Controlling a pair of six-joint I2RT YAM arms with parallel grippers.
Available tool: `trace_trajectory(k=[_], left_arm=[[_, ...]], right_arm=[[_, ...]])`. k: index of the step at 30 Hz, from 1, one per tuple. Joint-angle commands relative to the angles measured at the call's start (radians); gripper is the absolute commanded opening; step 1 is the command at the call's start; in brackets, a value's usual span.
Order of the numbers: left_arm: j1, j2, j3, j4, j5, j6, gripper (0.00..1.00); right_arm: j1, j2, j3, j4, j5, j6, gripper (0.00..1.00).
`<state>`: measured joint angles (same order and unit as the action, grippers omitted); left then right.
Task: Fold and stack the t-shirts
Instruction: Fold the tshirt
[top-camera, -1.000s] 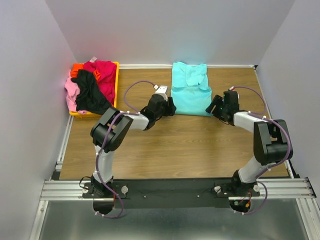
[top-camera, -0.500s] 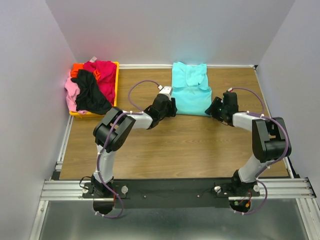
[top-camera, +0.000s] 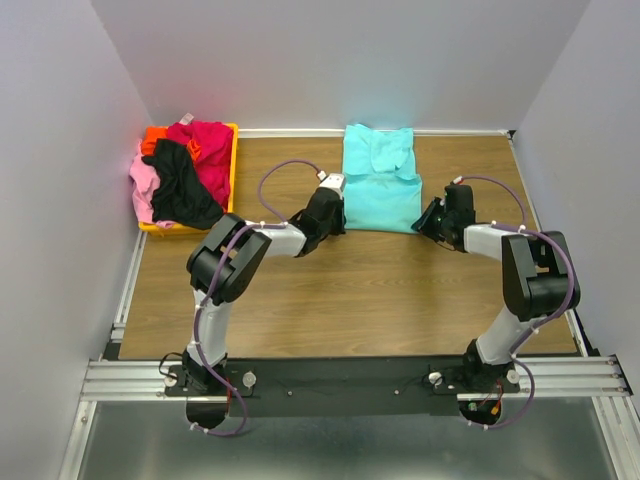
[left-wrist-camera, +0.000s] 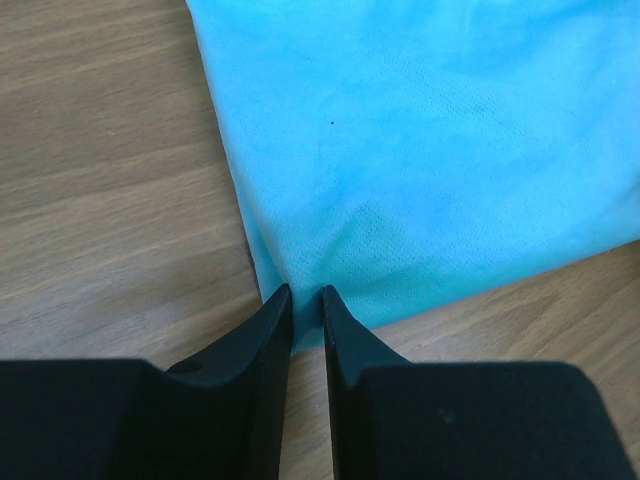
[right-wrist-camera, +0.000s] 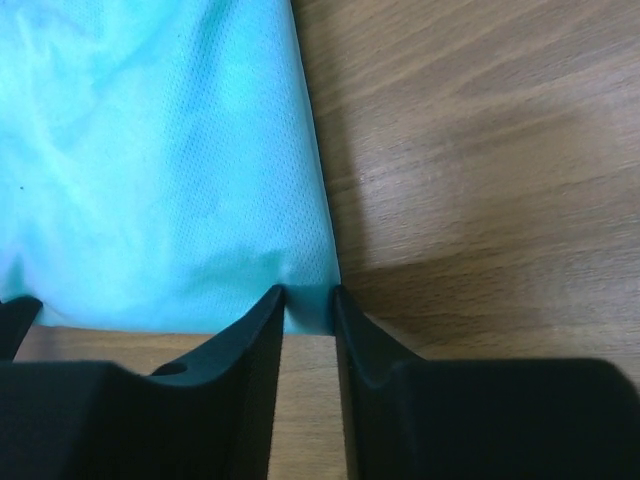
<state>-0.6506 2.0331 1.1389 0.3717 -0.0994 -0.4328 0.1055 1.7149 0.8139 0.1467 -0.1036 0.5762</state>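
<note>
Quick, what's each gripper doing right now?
Left gripper: closed on the turquoise t-shirt, at a near corner.
Right gripper: closed on its other near corner.

Both arms were stretched forward and low, their wrists angled inward toward each other. The left gripper (left-wrist-camera: 305, 292) had its fingers pinched nearly together on the near left corner of the turquoise t-shirt (left-wrist-camera: 420, 150). The right gripper (right-wrist-camera: 308, 292) clamped the near right corner likewise.
</note>
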Motion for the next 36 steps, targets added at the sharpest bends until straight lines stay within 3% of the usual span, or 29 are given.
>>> trace_trajectory(k=[1, 5, 7, 10, 21, 27, 36], left_arm=[[-0.015, 0.018, 0.015, -0.02, -0.033, 0.019, 0.21], [-0.026, 0.015, 0.013, -0.039, -0.036, 0.029, 0.11], [-0.033, 0.012, 0.01, -0.047, -0.033, 0.032, 0.0], [-0.035, 0.009, -0.004, -0.048, 0.003, 0.026, 0.0], [-0.119, -0.142, -0.192, 0.05, -0.042, -0.02, 0.0], [-0.184, -0.246, -0.304, 0.076, -0.112, -0.067, 0.0], [-0.337, -0.438, -0.513, 0.119, -0.236, -0.182, 0.0]], right_arm=[[-0.003, 0.014, -0.005, -0.015, -0.027, -0.004, 0.29], [-0.003, -0.009, -0.016, -0.013, -0.028, 0.001, 0.15], [-0.001, -0.024, -0.024, -0.015, -0.033, 0.004, 0.1], [-0.003, -0.04, -0.041, -0.013, -0.047, 0.01, 0.01], [0.008, -0.234, -0.169, -0.022, -0.084, 0.02, 0.01], [0.074, -0.369, -0.255, -0.068, -0.042, 0.027, 0.01], [0.16, -0.67, -0.367, -0.19, 0.041, 0.042, 0.01]])
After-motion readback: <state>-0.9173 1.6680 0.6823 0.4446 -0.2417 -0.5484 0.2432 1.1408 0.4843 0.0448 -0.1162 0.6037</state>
